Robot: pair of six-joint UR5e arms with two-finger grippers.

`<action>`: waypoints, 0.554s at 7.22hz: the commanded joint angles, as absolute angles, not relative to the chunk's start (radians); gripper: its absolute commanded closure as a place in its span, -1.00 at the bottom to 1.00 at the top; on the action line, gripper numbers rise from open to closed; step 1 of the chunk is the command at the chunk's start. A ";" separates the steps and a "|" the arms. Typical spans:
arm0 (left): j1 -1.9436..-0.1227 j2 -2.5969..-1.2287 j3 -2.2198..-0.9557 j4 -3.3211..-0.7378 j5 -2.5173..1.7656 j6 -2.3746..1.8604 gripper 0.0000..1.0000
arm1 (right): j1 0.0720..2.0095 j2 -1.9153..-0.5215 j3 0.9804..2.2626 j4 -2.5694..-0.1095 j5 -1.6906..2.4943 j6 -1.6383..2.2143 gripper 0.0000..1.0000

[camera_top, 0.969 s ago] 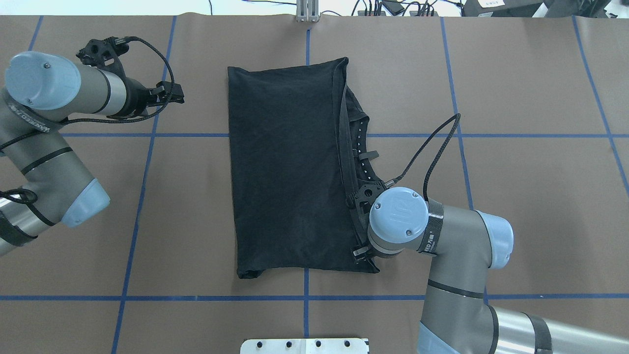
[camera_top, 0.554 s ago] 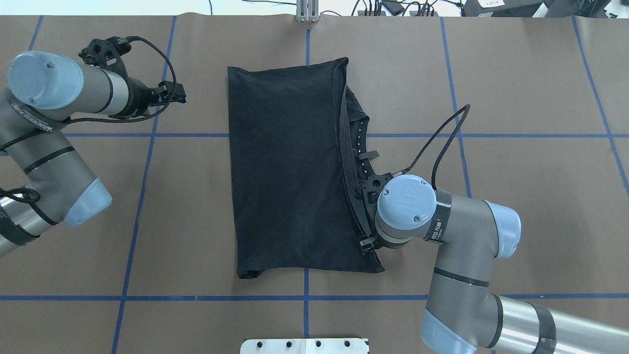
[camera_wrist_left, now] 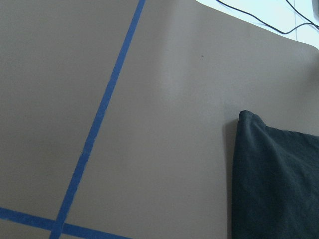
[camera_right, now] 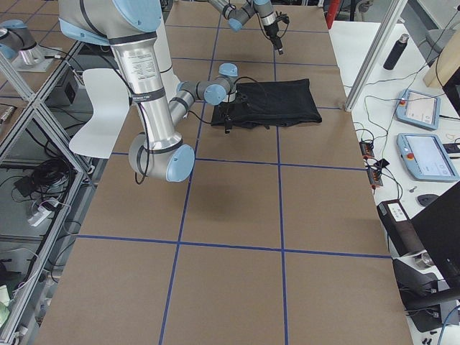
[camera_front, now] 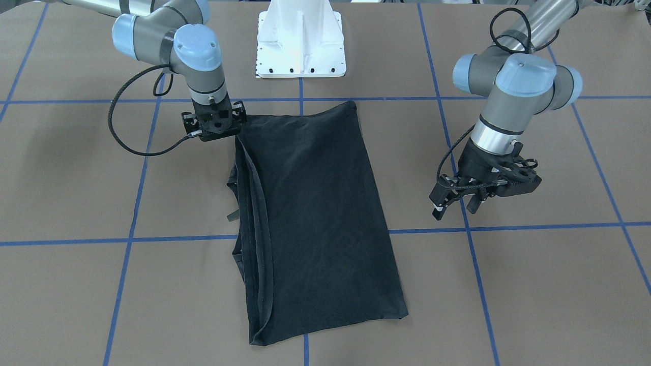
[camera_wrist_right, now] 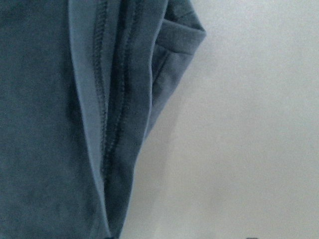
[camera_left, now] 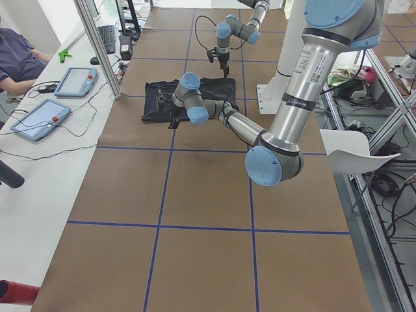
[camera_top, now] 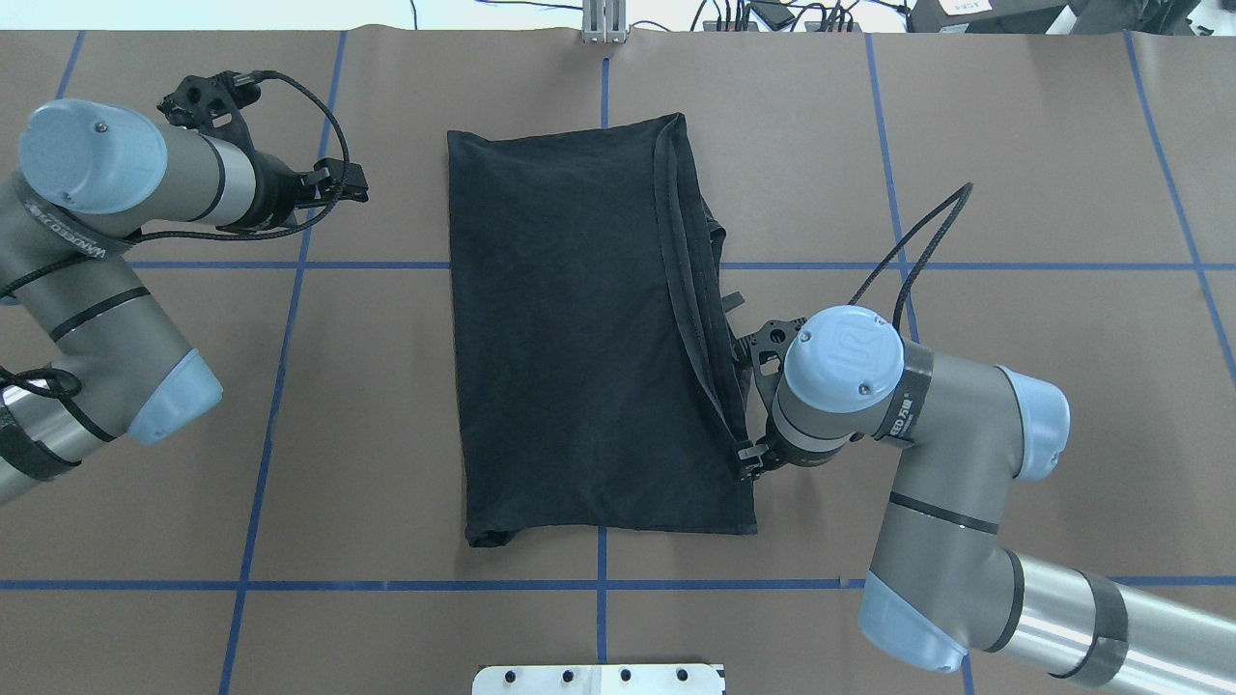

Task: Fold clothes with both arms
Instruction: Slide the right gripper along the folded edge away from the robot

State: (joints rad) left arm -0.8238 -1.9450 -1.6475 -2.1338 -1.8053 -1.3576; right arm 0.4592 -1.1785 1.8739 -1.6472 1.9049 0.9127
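T-shirt [camera_top: 570, 328], black and plain side up, lies folded into a long strip in the middle of the worktop [camera_top: 1014, 145]. Its long axis runs from the robot's edge toward the far edge.

The right gripper [camera_front: 215, 126] hangs at the strip's right long edge, just beside the corner nearest the robot, where the stitched hems are stacked. The shirt lies to that gripper's left.

The left gripper [camera_front: 456, 203] hovers well apart off the opposite long edge, toward the far corner, with its fingers spread and empty. The right arm is therefore much the nearer for any next grasp.

The right gripper's own camera shows hems and bare worktop. The gripper is open and grips no cloth. No logo shows.
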 commanded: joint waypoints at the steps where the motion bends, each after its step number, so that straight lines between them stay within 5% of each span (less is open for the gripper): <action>1: -0.824 -1.944 -1.646 -2.134 -1.804 -1.356 -1.00 | 0.500 -1.157 1.908 -1.679 1.944 0.913 -0.89; 4: -0.824 -1.944 -1.643 -2.135 -1.805 -1.350 -1.00 | 0.499 -0.995 1.757 -1.680 1.924 0.911 -0.95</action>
